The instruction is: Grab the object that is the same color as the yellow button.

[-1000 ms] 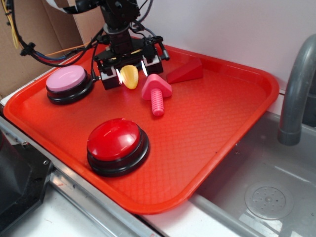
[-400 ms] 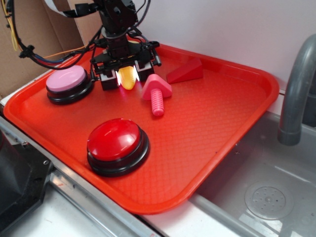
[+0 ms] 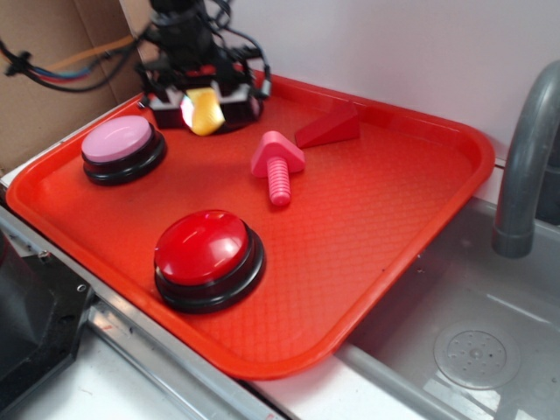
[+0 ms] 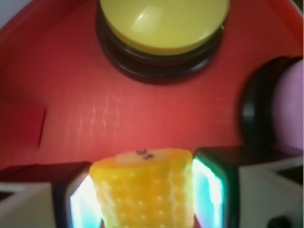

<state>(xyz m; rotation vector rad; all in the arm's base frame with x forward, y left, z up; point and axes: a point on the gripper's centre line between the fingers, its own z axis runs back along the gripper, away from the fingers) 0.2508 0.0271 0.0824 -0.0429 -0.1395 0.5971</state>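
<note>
Your gripper (image 3: pixel 203 109) sits at the far left corner of the red tray (image 3: pixel 385 254), jaws pinching the yellow corn toy (image 3: pixel 205 111). Wrist view confirms it: the corn toy (image 4: pixel 145 190) is clamped between both lit pads (image 4: pixel 209 187), touching each side, its flat end facing the camera with a small dark mark on top. The toy is off the tray floor, held in the air.

In the wrist view the yellow button (image 4: pixel 164 21) lies straight ahead of the gripper (image 4: pixel 145 194) on its black base, red tray floor (image 4: pixel 118 114) between the two. The view is blurred, so you can't judge fine detail. In the exterior view the yellow button is mostly hidden under the gripper; only a dark rim shows there.

The pink button (image 3: pixel 117 142) sits just near and left of the gripper, apart from it. It also shows at the right edge of the wrist view (image 4: pixel 289 99).

The pink bolt (image 3: pixel 277 164) lies on its side mid-tray, threaded end pointing near. The red wedge (image 3: pixel 330 128) rests just beyond it, to the right, close to the far rim, not touching. The red button (image 3: pixel 205 254) sits on the near left part of the tray, well apart from the gripper.

A grey faucet (image 3: pixel 525 149) stands at the right over a metal sink (image 3: pixel 464 341). Cardboard (image 3: pixel 52 96) stands behind the tray at far left.
</note>
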